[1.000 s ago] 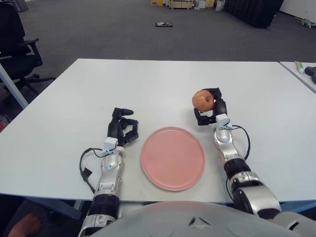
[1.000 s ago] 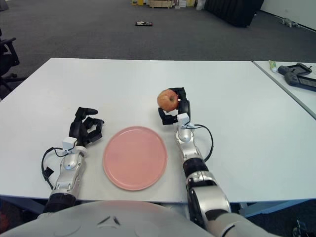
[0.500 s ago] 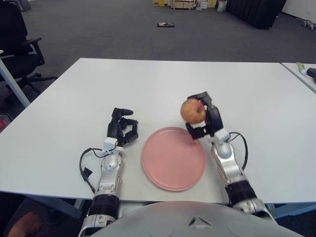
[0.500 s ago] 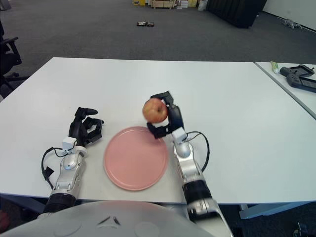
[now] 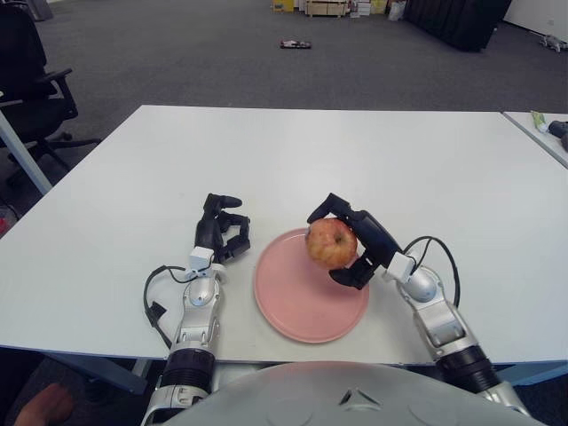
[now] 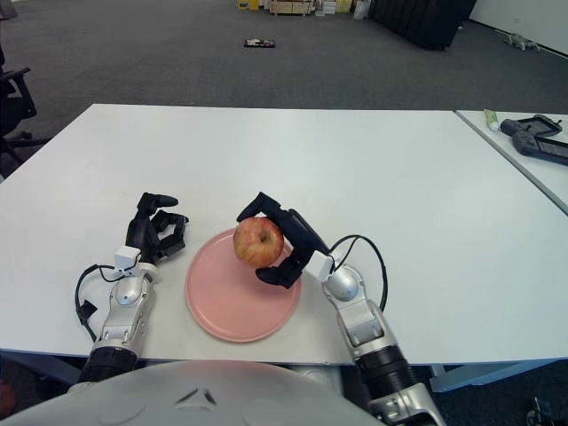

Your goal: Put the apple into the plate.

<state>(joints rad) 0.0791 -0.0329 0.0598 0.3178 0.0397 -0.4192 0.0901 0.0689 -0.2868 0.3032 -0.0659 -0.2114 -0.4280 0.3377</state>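
A red-yellow apple is held in my right hand, whose fingers are curled around it. The hand holds the apple over the upper right part of the pink plate, which lies on the white table near the front edge. I cannot tell whether the apple touches the plate. My left hand rests on the table just left of the plate, fingers curled, holding nothing.
The white table stretches far back. A second table with a dark device stands at the right. A black office chair is at the far left, and a small object lies on the floor beyond.
My right hand has carried the apple from right of the plate leftward and down, and now holds it over the plate. The left hand has not moved.
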